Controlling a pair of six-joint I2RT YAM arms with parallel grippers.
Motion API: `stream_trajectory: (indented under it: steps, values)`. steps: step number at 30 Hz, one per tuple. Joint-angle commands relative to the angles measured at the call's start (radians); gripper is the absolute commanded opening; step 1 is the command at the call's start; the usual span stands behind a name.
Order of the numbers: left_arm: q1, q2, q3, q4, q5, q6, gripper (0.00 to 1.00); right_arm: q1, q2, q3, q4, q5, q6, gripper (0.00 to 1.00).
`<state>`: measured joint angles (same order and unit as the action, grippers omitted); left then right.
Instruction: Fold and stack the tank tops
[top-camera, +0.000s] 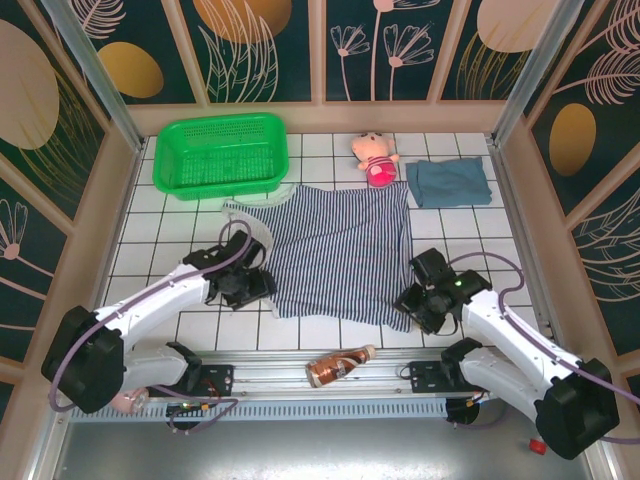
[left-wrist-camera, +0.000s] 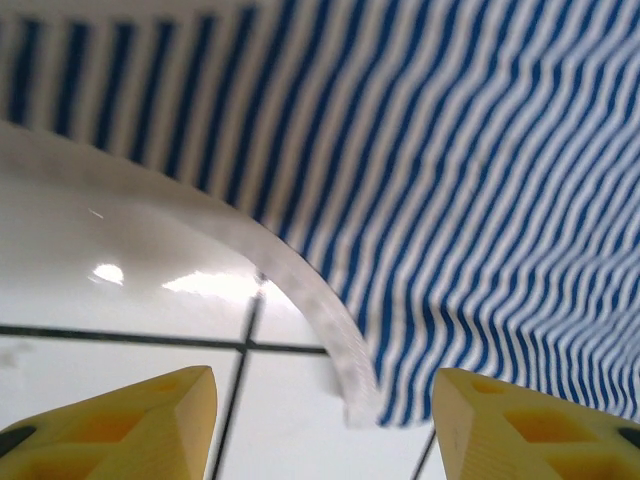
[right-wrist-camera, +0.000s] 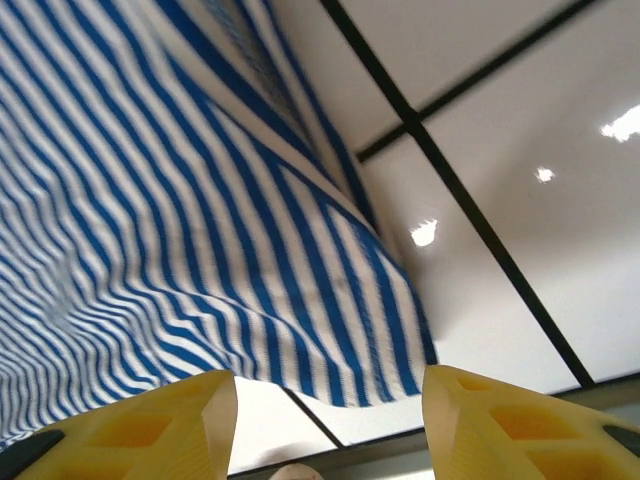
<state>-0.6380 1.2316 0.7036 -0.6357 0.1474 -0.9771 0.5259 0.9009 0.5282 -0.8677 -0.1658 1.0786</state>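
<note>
Striped tank top (top-camera: 340, 250) lies flat; left gripper (left-wrist-camera: 325, 390) and right gripper (right-wrist-camera: 328, 385) hover released by its near corners. A shallow pinch might slip, skewing the fold.

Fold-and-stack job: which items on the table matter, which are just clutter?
Job: striped tank top, spread flat mid-table; teal tank top, folded, far right.
Clutter: green basket; pink plush doll; brown bottle at the near edge.
</note>
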Motion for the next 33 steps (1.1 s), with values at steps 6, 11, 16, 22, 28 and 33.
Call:
stream_trajectory:
  steps: [6,11,16,22,28,33]
  values:
    - [-0.15,0.025,-0.076,0.103,0.061,-0.176,0.58,0.032,0.005,-0.082,0.033,-0.059,0.148,0.48]
    - [-0.174,0.069,-0.083,0.167,0.051,-0.184,0.55,0.036,0.039,-0.102,0.114,-0.048,0.167,0.45]
    - [-0.18,0.121,-0.095,0.242,0.071,-0.189,0.48,0.033,0.06,-0.132,0.157,-0.035,0.202,0.39]
    - [-0.182,0.121,-0.102,0.224,0.071,-0.169,0.25,0.026,0.076,-0.136,0.156,-0.012,0.206,0.22]
    - [-0.181,0.077,-0.069,0.136,0.047,-0.144,0.04,0.026,0.038,-0.107,0.081,0.024,0.193,0.03]
    - [-0.179,0.042,-0.012,0.06,0.057,-0.117,0.03,0.026,0.0,-0.03,-0.036,0.047,0.152,0.01]
